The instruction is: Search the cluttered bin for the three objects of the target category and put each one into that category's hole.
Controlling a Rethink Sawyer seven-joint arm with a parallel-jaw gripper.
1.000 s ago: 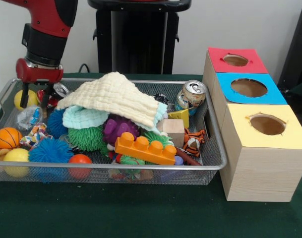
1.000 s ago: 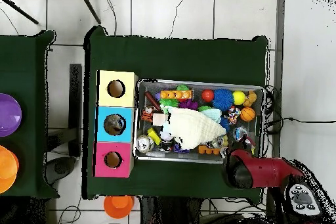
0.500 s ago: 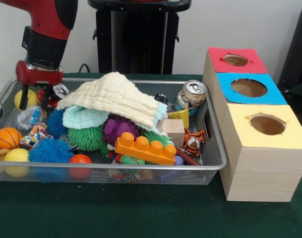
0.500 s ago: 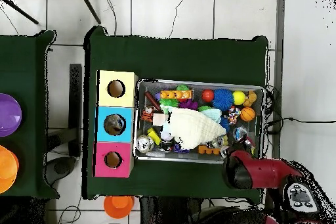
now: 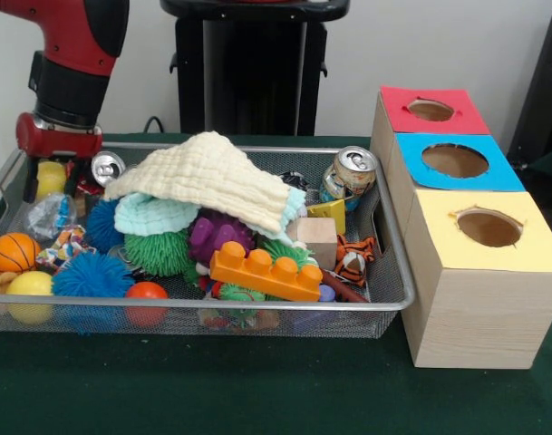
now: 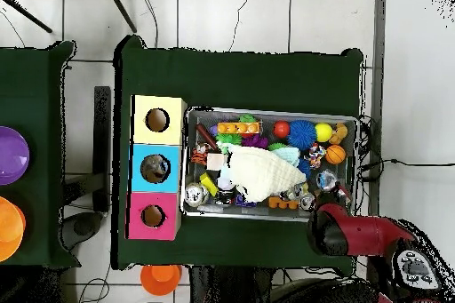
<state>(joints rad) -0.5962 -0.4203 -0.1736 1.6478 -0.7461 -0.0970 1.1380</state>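
Observation:
A wire bin (image 5: 257,304) (image 6: 269,111) holds a jumble of toys. To one side stands a wooden box with a red-topped hole (image 5: 430,110) (image 6: 153,216), a blue-topped hole (image 5: 455,159) (image 6: 155,168) and a yellow-topped hole (image 5: 489,227) (image 6: 157,120). My gripper (image 5: 50,181) hangs open over the bin's far left corner in the front view. Its fingers (image 5: 29,184) stand on either side of a yellow ball (image 5: 51,177). A small can (image 5: 106,167) lies just right of it, and a second can (image 5: 353,172) leans at the bin's far right. From overhead only the red arm (image 6: 351,233) shows.
A cream cloth (image 5: 208,177) (image 6: 258,171) covers the bin's middle. Around it lie blue spiky balls (image 5: 90,274), a green spiky ball (image 5: 158,252), an orange brick (image 5: 268,271), a wooden cube (image 5: 317,239), a tiger toy (image 5: 353,258), a mini basketball (image 5: 13,253) and a red ball (image 5: 146,292).
In the front view the gripper has slid left and slightly down, so its fingers now straddle the yellow ball instead of the spot beside the small can. The can's top is now uncovered.

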